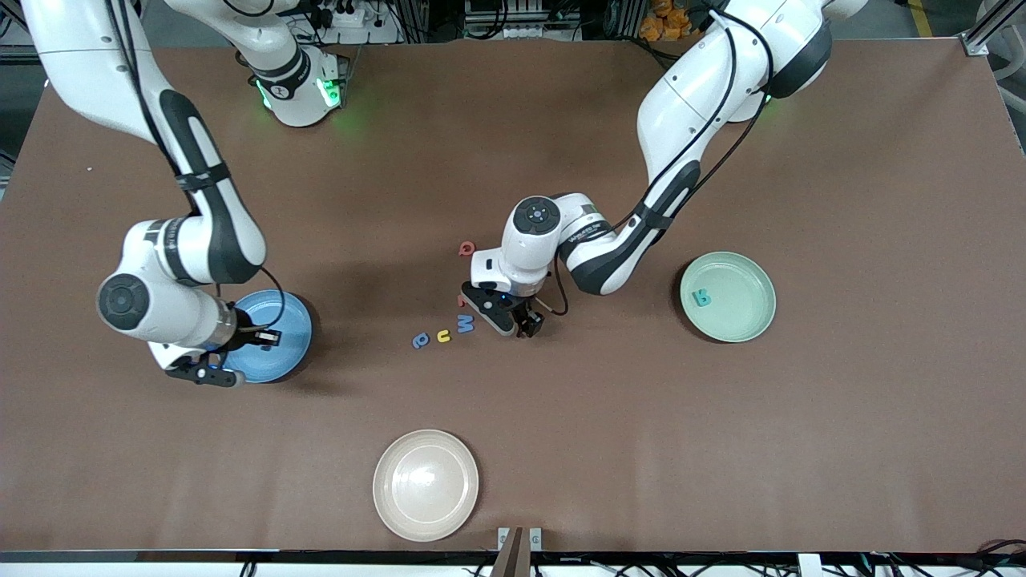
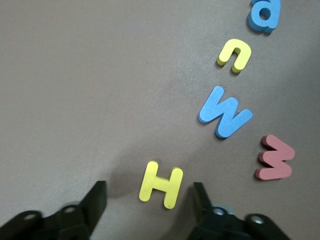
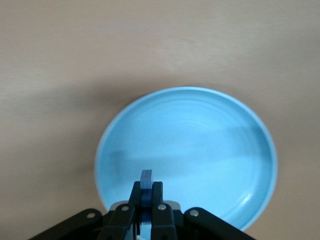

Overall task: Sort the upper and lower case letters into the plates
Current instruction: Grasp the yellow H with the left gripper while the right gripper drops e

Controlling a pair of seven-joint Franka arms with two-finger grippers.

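Right gripper point(image 3: 145, 212) over the shallow round blue plate point(image 1: 282, 336), clamped on a small flat dark blue letter point(image 3: 145, 181) held edge-up, not yet dropped; left gripper point(image 2: 150, 200) low over the brown table point(image 1: 513, 449), jaws apart and straddling a flat yellow foam H point(image 2: 161, 184), crossbar spanning the gap; pale green plate point(image 1: 741, 316) toward the left arm's end, teal letter point(image 1: 702, 298) inside.
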